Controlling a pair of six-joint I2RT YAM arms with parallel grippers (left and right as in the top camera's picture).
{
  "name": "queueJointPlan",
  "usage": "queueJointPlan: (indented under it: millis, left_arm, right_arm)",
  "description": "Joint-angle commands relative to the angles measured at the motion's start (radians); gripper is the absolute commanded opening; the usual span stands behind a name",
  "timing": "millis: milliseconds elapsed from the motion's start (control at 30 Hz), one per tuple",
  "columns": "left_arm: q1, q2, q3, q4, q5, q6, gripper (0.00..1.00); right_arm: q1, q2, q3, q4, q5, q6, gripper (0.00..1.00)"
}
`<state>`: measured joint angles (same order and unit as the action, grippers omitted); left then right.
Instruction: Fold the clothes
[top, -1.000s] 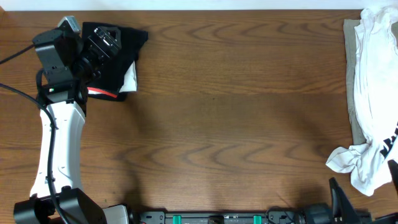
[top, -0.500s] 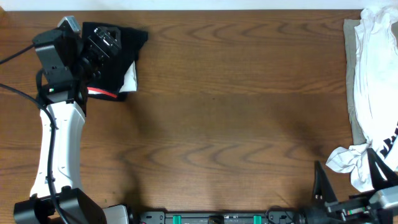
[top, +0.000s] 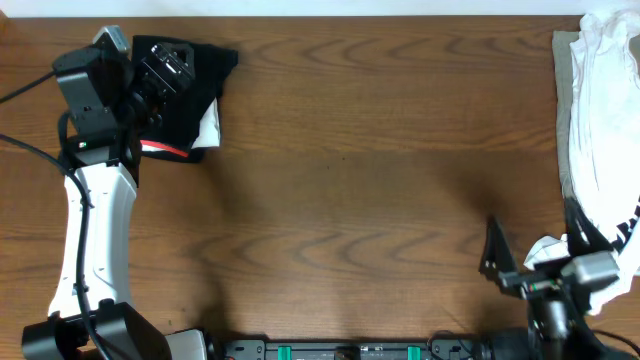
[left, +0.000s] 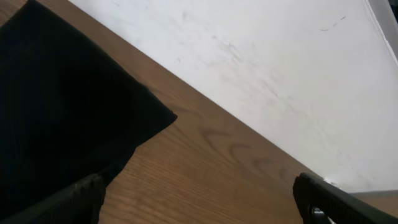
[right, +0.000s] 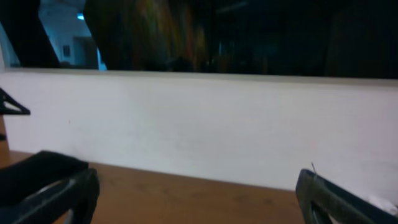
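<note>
Left tool (left: 198, 188), upper left: jaws spread wide above black garment (top: 196, 92). Right tool (top: 535, 236), lower right: jaws spread wide, beside white clothes (top: 600, 120) on tabletop (top: 380, 150).

The surface (top: 340, 200) is dark brown wood with long, wavy grain, evenly lit from above with a soft sheen. A thin white strip (top: 300, 8) runs along its far edge. At the near edge sits a black rail (top: 340, 350) with green clips (top: 285, 352).

In the left wrist view a matte white wall (left: 261, 68) rises straight behind the wood, marked with faint scuffs and a thin dark scratch (left: 333, 25) near the top right.

The right wrist view is dim and soft. There the white wall forms a low band, and above it is a dark pane (right: 249, 37) showing dull reddish-orange reflections. A small bluish lit patch (right: 68, 31) shows at its left.
</note>
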<state>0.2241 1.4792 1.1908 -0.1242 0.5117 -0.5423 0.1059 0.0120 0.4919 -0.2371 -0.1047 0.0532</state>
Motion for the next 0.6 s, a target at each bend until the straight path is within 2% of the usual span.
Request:
queueJointPlan:
  millis: [0, 233, 567]
  left_arm:
    - [-0.002, 0.008, 0.013, 0.001, -0.008, 0.006, 0.98]
    - [-0.002, 0.008, 0.013, 0.0, -0.008, 0.006, 0.98]
    - [-0.002, 0.008, 0.013, 0.001, -0.008, 0.006, 0.98]
  right_arm:
    - [-0.011, -0.006, -0.099, 0.075, 0.006, 0.034, 0.99]
    - [-0.022, -0.006, -0.293, 0.275, 0.076, 0.138, 0.99]
    - [-0.022, -0.007, -0.459, 0.458, 0.12, 0.141, 0.99]
